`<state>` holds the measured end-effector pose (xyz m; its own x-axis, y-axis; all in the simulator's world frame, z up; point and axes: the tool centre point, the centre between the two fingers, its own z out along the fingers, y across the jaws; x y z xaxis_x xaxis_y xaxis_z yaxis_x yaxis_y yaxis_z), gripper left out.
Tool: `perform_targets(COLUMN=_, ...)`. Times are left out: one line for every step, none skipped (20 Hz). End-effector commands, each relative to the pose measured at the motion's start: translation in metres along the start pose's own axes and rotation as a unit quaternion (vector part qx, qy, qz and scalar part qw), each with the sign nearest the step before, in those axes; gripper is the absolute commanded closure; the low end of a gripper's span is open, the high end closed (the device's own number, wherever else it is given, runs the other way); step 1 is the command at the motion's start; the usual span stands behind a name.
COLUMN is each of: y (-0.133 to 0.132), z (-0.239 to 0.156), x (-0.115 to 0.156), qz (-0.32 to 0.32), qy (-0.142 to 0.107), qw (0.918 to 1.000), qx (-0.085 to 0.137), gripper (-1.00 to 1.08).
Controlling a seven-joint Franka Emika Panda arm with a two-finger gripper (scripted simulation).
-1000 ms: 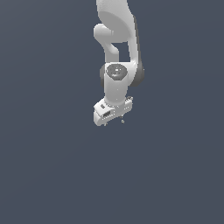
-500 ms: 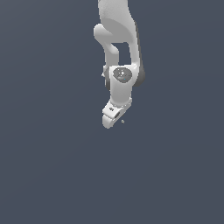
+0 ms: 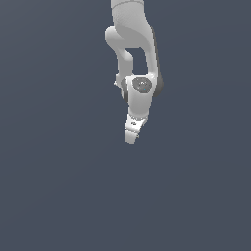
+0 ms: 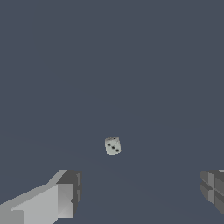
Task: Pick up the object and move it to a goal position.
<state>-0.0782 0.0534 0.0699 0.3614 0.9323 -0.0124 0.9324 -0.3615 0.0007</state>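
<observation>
— Anything grasped?
— No. The pincer is spread wide, empty, above the die lying on the tabletop.
— Remaining?
— Grasp, lift, carry to goal.

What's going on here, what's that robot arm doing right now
A single Panda arm in a simulator hangs over a plain dark surface, its gripper pointed down. The wrist view shows a small white die with black pips lying on the floor between the open fingers, untouched. Nothing is grasped yet.
</observation>
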Motion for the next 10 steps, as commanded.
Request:
perform_targets(y=-0.006, z=0.004, x=0.003, qz=-0.031, qy=0.002, qw=0.9995, qx=0.0, gripper=-0.92)
perform_targets(y=-0.008, z=0.005, x=0.004, qz=-0.041, qy=0.003, qw=0.9992, qx=0.0, gripper=-0.92)
perform_targets(y=-0.01, z=0.006, x=0.004, qz=-0.05, qy=0.003, qw=0.9987, qx=0.0, gripper=-0.92)
perform_targets(y=-0.011, z=0.007, x=0.005, qz=-0.058, qy=0.004, qw=0.9983, qx=0.0, gripper=-0.92)
perform_targets(y=-0.013, z=0.008, x=0.006, qz=-0.066, qy=0.004, qw=0.9978, qx=0.0, gripper=-0.92)
perform_targets(y=-0.014, z=0.008, x=0.006, qz=-0.072, qy=0.005, qw=0.9974, qx=0.0, gripper=-0.92)
perform_targets(y=-0.015, z=0.009, x=0.007, qz=-0.078, qy=0.005, qw=0.997, qx=0.0, gripper=-0.92)
perform_targets(y=-0.016, z=0.01, x=0.007, qz=-0.083, qy=0.005, qw=0.9966, qx=0.0, gripper=-0.92)
perform_targets(y=-0.017, z=0.01, x=0.007, qz=-0.086, qy=0.006, qw=0.9962, qx=0.0, gripper=-0.92)
perform_targets(y=-0.018, z=0.01, x=0.008, qz=-0.089, qy=0.006, qw=0.996, qx=0.0, gripper=-0.92)
